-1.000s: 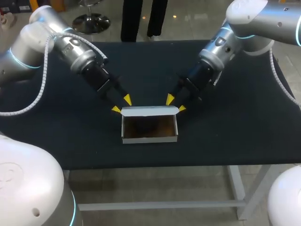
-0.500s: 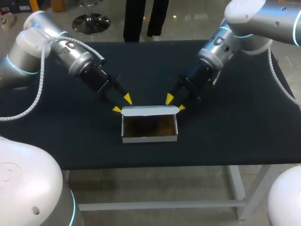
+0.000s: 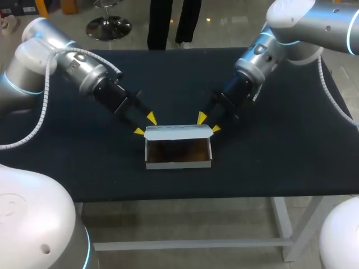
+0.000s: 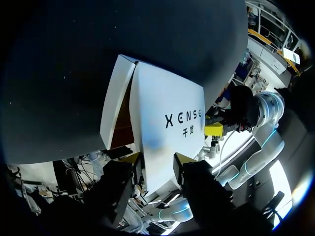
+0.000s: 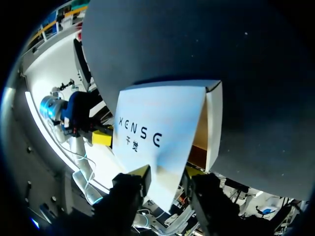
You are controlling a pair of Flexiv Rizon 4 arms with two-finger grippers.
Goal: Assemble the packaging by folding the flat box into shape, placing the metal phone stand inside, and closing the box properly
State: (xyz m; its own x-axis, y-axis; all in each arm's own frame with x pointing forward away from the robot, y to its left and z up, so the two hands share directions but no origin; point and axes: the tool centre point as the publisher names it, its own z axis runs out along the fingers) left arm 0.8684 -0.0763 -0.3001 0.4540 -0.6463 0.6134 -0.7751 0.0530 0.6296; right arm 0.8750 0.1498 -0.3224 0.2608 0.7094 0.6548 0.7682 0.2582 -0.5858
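1. Closest in, the small white cardboard box (image 3: 178, 164) is parked on the dark cloth-covered table (image 3: 280, 151), open side up, with a brown inside.
2. The metal phone stand can't really be made out in there. The interior is too shadowed, so whether it's loaded can't be told.
3. Along the box's 12 o'clock edge the flat white lid flap (image 3: 178, 132) is tilted forward partly over the box, not folded shut yet.
4. At about 10 o'clock from the box, the left gripper (image 3: 145, 124) is set at the flap's corner. Its fingers are spread well apart with the corner between them, and no real pinch is seen. The left wrist view shows the same: flap (image 4: 167, 123) running down between the tips (image 4: 157, 162).
5. At 2 o'clock it's mirrored by the right gripper (image 3: 209, 123), also spread, straddling the other corner with nothing clamped (flap (image 5: 157, 123), gripper (image 5: 165, 174)).
6. What's changed over the last second: the left arm (image 3: 84, 73) has been swung back toward 10 o'clock, tips kept in place. The right arm (image 3: 263, 53), box and flap have barely budged.
7. So closing has probably started; it looks like a re-angle for pushing the flap toward 6 o'clock.
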